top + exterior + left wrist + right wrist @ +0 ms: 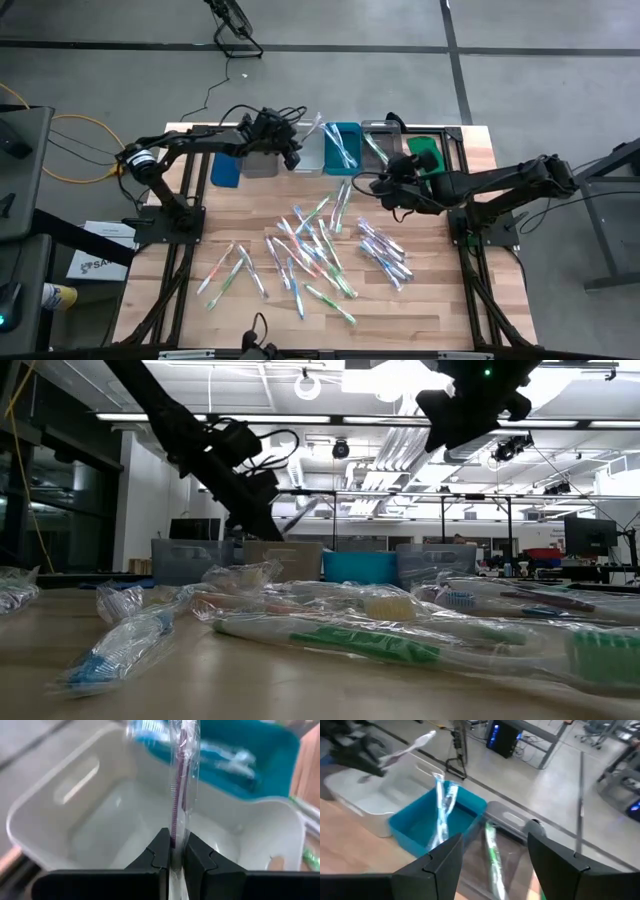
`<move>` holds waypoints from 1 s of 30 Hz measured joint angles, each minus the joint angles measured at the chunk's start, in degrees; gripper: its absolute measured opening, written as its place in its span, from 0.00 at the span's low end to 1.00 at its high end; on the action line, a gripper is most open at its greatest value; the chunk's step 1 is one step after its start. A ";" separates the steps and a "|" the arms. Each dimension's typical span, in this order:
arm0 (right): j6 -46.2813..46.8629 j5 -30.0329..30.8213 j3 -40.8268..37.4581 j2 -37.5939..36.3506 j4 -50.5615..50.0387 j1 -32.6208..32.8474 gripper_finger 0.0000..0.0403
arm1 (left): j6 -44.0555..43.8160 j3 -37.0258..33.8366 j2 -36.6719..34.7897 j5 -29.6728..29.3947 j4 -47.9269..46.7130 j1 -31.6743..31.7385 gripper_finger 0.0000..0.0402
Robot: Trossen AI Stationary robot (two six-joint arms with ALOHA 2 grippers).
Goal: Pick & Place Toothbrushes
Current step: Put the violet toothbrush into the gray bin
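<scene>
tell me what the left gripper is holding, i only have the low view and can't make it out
Observer: The left gripper is shut on a wrapped purple toothbrush.
Operator: over what
Observer: It is above the white bin, next to the teal bin.
Operator: and the right gripper
Observer: The right gripper is open and holds nothing. It faces the teal bin and a grey bin with a green toothbrush inside.

The left arm reaches across the table's far edge, its gripper (172, 857) with fingers (157, 852) pressed together on a thin object. The right arm stretches inward from the right side, its gripper (492, 852) held with fingers (445, 857) spread apart.
</scene>
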 joint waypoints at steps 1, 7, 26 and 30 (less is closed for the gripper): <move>0.15 0.18 0.00 0.00 -0.61 -0.03 0.53 | -0.21 0.00 -0.08 -0.08 -0.89 0.00 0.05; 1.20 0.60 0.00 0.00 -1.76 0.16 0.53 | -2.61 0.00 -0.20 -1.42 -2.87 -0.06 0.07; 6.17 0.73 0.00 0.04 -9.36 0.14 0.53 | -0.75 2.99 -0.22 -3.42 -8.70 -0.48 0.08; 6.54 0.82 0.00 0.04 -9.86 0.14 0.53 | -1.32 2.99 -0.22 -4.32 -8.78 -0.48 0.08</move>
